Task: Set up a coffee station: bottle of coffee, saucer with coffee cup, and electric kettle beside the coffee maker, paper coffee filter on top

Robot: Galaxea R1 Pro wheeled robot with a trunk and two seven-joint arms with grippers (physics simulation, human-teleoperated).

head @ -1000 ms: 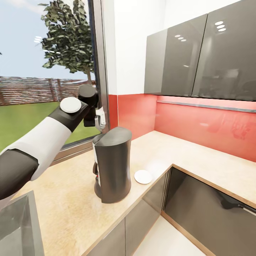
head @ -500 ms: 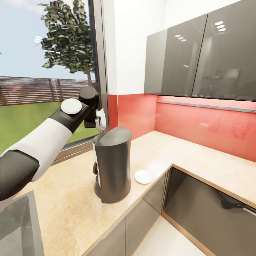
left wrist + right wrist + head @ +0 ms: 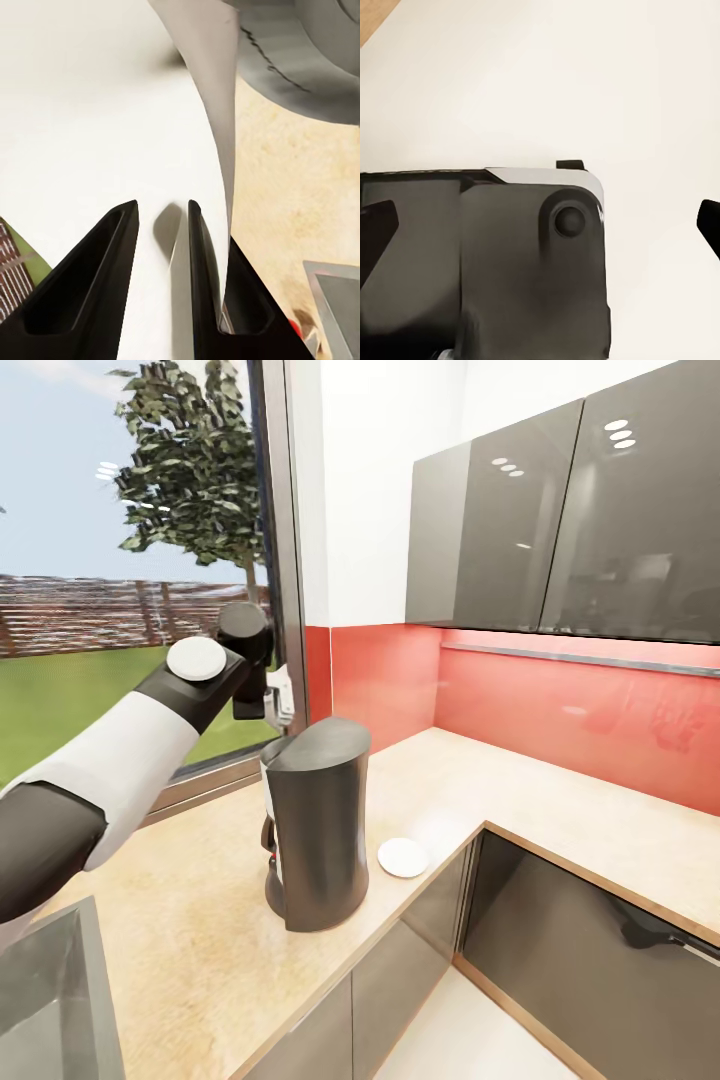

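One dark coffee maker [image 3: 316,822] stands upright on the beige kitchen surface [image 3: 190,950], close to its front edge, and serves as the landmark here. Just beside the coffee maker, toward the inner corner of the surface, a small white saucer [image 3: 402,857] lies flat with a narrow gap between the two. Behind and above the coffee maker, the left arm [image 3: 130,745] reaches toward the window [image 3: 130,560], its left gripper [image 3: 280,700] hanging just above the machine's rear edge. In the left wrist view, the two dark fingers [image 3: 105,277] are nearly closed, and a thin white paper coffee filter [image 3: 214,135] is pinched against one of them, curving away toward the coffee maker's grey top [image 3: 300,60]. A steel sink [image 3: 50,1000] sits further along the surface from the coffee maker, on the robot's left. In the right wrist view, the robot's dark base shows against the pale floor, between the gripper's two open fingers.
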